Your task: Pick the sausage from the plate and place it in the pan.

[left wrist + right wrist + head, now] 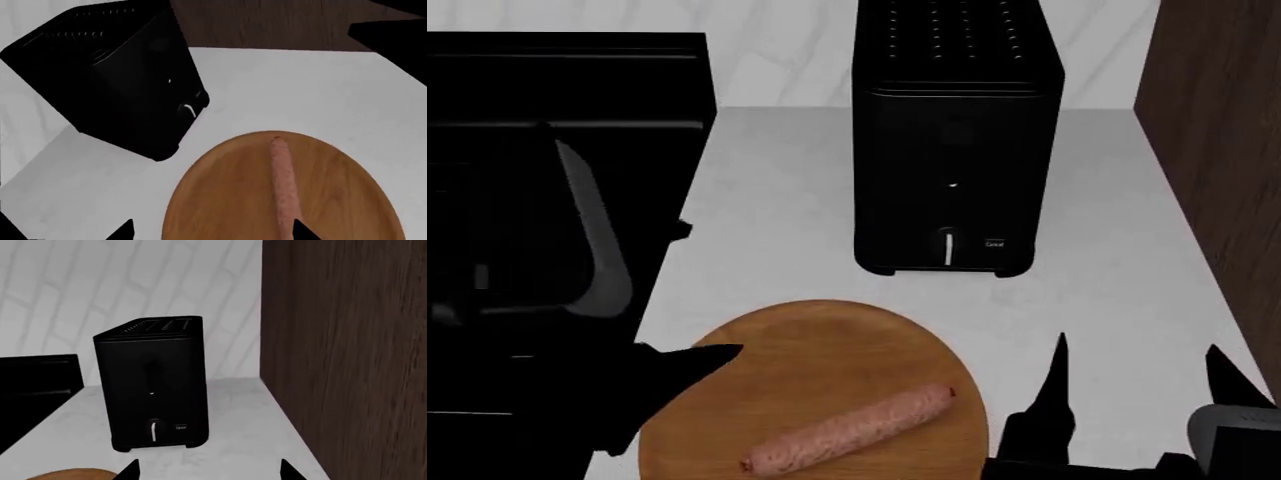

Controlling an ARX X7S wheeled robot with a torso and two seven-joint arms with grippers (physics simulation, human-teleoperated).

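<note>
- The sausage (pixel 851 432) lies on the plate (pixel 814 340), near us, with nothing holding it.
- Its long side runs slantwise, from near-left to far-right.
- Our left gripper (pixel 687 365) sits at the plate's left edge. Our right gripper (pixel 1134 385) is off to the right of the plate. We think the left one is nearer.
- Both grippers have their fingers spread apart and grip nothing.
- We cannot see the pan in any view.
- The sausage is a pink, speckled tube with round reddish ends.
- The plate is a flat, round wooden disc with grain lines.
- A tall black toaster (pixel 954 140) stands behind the plate on the white counter (pixel 774 220).
</note>
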